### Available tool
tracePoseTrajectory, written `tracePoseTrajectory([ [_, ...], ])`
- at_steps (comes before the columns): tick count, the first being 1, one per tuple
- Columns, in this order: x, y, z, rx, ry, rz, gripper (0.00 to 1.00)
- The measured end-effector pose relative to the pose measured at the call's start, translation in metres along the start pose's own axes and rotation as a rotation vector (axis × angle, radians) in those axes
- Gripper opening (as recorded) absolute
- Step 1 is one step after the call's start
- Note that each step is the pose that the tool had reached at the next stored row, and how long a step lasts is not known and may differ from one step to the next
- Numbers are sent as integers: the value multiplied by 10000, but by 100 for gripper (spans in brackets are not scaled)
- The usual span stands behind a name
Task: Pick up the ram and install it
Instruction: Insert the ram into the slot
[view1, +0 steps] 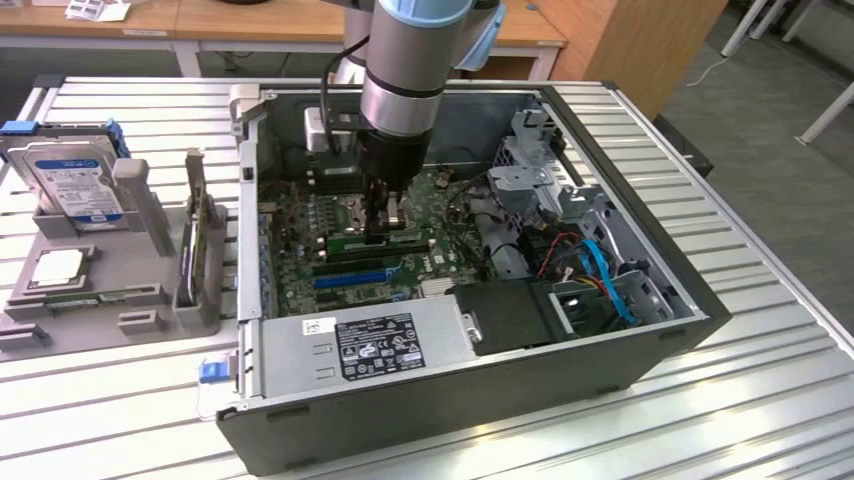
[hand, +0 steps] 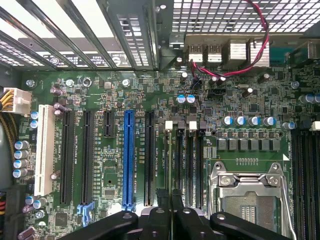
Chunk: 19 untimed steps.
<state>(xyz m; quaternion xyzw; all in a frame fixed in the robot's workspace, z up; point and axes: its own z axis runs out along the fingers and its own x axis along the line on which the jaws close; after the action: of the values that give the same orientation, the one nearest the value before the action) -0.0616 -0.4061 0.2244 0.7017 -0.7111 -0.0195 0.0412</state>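
The gripper (view1: 388, 232) is clenched on the ram (view1: 380, 241), holding it low over the motherboard (hand: 150, 115) near the slots (hand: 187, 160); if the stick sits skewed to a slot, I reckon pressing could jam it.

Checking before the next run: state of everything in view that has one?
gripper: shut, down inside the case over the motherboard slots
ram: green stick right under the gripper; seated or not, cannot tell
computer case: open, side panel off
blue slot: empty
hard drive: outside the case, propped in a grey holder
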Motion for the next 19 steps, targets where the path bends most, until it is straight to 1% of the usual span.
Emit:
tracePoseTrajectory([
  [9, 0, 0, 2, 0, 1, 1, 12],
  [19, -2, -2, 58, 2, -1, 0, 12],
])
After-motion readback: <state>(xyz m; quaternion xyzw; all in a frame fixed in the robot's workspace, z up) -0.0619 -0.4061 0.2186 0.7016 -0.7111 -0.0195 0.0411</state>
